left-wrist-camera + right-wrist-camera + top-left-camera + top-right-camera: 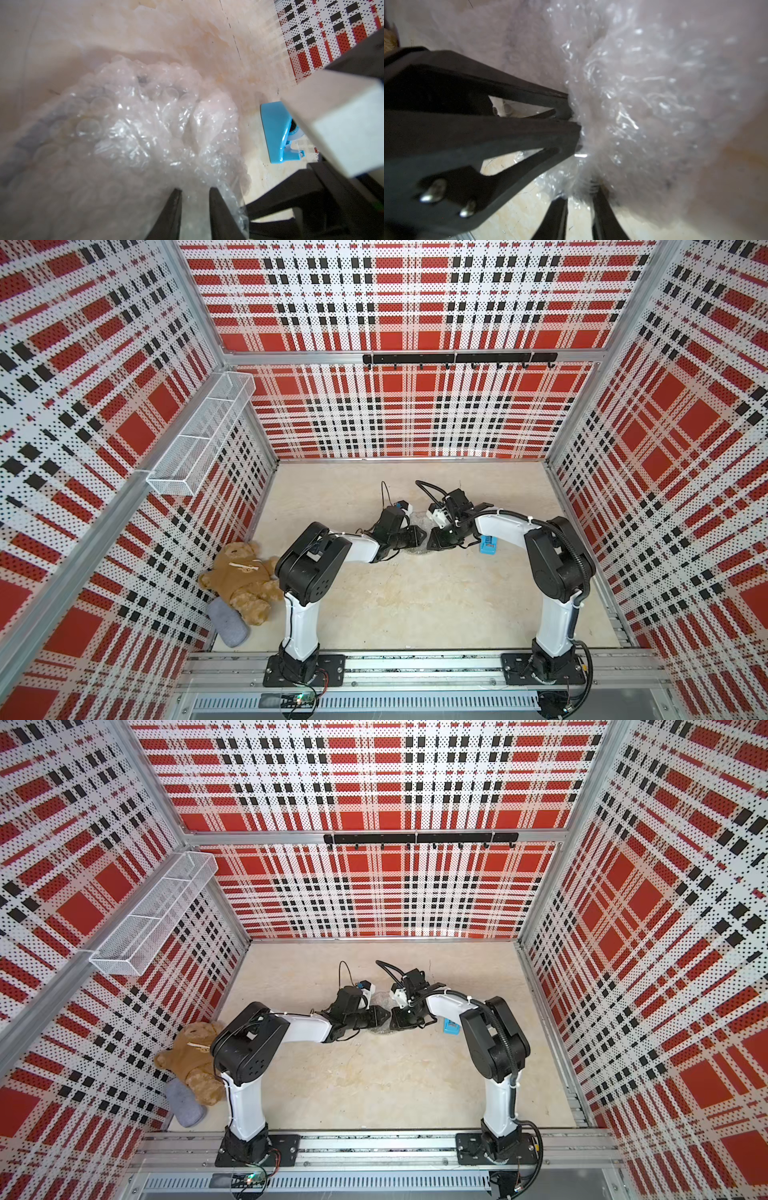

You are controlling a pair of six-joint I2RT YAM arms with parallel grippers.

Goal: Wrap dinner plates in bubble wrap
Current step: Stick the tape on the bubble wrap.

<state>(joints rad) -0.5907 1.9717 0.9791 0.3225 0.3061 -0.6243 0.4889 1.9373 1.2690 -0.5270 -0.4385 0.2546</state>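
Since the clear, glossy sheet of bubble wrap (133, 128) is bunched into one lumpy bundle mid-way across the beige desk (415, 605), I'd say the wrapping is mostly there. You can't really see the round patterned dinner plate (34, 135). It only comes through the plastic as dim greyish patches in the left wrist view, so I'm judging that it sits inside the bundle.

The black left gripper (195, 192) comes at the bundle from one side, jaws only a little apart with a fold of the film pinched between them, so that one has hold of the wrap. The black right gripper (579, 199) meets the bundle from the opposite side. There's a narrow gap between its jaws and a crumpled edge of wrap right at the tips, but it's too blurry and I can't tell whether it's got any of it.

Just beside the bundle, on the right arm's side, stands a small blue plastic tape dispenser (488, 546) with nothing touching it. Well apart from the bundle, over by the left arm's base, lie a brown plush teddy bear (241, 580) and a grey cloth thing (228, 626).

What's left, my guess: press the loose ends down and tape them shut, since I can't spot any tape on the wrap.
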